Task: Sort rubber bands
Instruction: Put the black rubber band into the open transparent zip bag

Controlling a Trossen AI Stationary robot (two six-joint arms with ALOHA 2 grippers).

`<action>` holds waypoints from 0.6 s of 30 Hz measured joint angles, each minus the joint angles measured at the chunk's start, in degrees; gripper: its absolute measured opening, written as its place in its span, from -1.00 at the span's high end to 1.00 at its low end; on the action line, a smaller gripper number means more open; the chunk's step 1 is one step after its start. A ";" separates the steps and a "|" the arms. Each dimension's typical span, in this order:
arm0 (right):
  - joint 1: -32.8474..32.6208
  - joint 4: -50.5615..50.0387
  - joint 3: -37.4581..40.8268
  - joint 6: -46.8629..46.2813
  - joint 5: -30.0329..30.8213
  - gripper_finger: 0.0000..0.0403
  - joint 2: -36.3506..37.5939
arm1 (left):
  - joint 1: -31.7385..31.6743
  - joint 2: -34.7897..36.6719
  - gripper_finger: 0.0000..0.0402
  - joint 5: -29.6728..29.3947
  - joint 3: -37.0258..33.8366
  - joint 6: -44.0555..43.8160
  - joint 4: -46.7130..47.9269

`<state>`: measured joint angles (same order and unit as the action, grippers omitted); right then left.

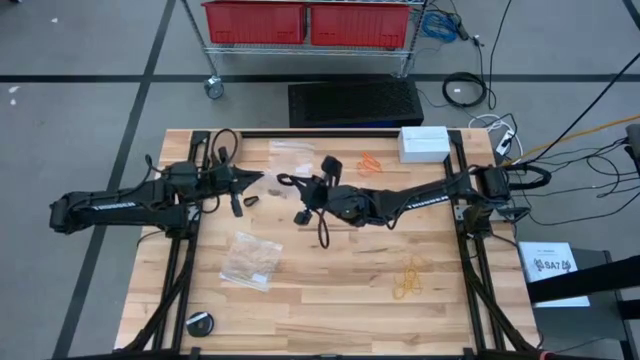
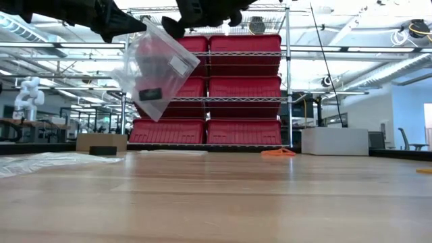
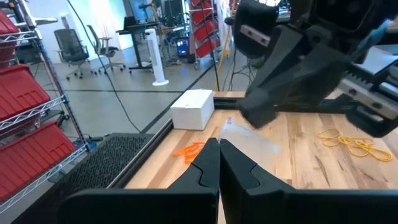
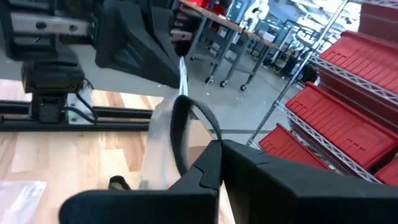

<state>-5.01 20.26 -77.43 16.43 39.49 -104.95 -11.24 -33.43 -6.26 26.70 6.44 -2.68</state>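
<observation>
Wooden counter (image 1: 330,300), red bins behind. Your left hand (image 1: 262,180) and right hand (image 1: 283,181) meet above counter centre, each pinched shut, right on black rubber band, left on clear bag (image 2: 156,67) hanging between them, black rubber bands (image 2: 150,93) inside. Orange rubber bands (image 1: 371,162) lie beyond right hand; yellow rubber bands (image 1: 409,281) nearer and well to its right. Second bag (image 1: 251,260) lies below left hand.
</observation>
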 joint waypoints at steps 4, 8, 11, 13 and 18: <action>-0.14 1.51 0.00 1.08 1.22 1.00 0.02 | 0.02 0.02 1.00 -0.22 0.00 -0.02 0.00; 0.40 0.97 0.00 0.91 1.22 1.00 0.02 | 0.02 0.01 1.00 -0.26 0.00 -0.04 0.00; 0.55 1.11 0.00 1.02 1.28 1.00 0.02 | 0.00 0.00 1.00 -0.26 0.00 -0.04 0.00; 0.58 1.74 0.00 1.37 1.27 1.00 0.02 | 0.02 0.01 1.00 -0.26 0.00 -0.04 0.02; 0.58 2.09 0.00 1.33 1.08 1.00 0.03 | 0.02 0.02 1.00 -0.26 0.00 -0.04 0.02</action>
<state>-4.43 22.34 -77.43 17.77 40.57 -104.91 -11.22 -33.41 -6.52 26.70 6.40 -2.66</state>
